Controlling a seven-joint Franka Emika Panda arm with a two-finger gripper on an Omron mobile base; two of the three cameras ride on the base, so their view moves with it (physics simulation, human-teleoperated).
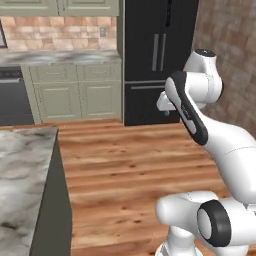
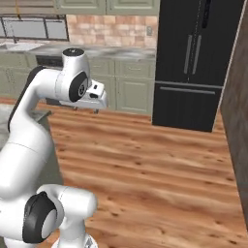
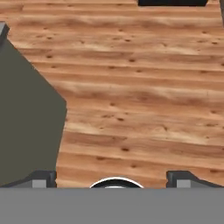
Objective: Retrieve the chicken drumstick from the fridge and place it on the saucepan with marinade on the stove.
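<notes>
- Gripper [image 3: 112, 179]: two dark fingertips [image 3: 41, 178] rise at the bottom of the hand view, one at each lower corner. The jaws stand wide apart with nothing between them. They point down at bare floor.
- Gripper, base views: the white hand [image 1: 169, 102] juts from the raised forearm in the left base view. It shows again [image 2: 94, 97] in the right base view, held in mid-air above the floor, touching nothing.
- Wooden floor [image 3: 140, 96]: warm brown planks with knots, directly beneath the jaws and running ahead of them to the far wall.
- Island surface [image 1: 22, 180]: grey-veined marble top on a dark grey body, off to the left of the jaws. Its dark side wall [image 3: 26, 118] lies beside the left fingertip in the hand view, apart from it.
- Fridge [image 1: 157, 55]: tall, black, double doors with grey vertical handles, a drawer front below. Both doors are shut. It stands ahead of the jaws, well apart across the open floor, against the far wall. Also seen [image 2: 196, 63] ahead and to the right in the right base view.
- Base cabinets [image 1: 75, 95]: pale green panelled doors under a grey counter, left of the fridge, far beyond the jaws.
- Brick backsplash [image 1: 60, 32]: reddish, above that counter.
- Black appliance panel [image 1: 12, 97]: at the far left, beside the cabinets.
</notes>
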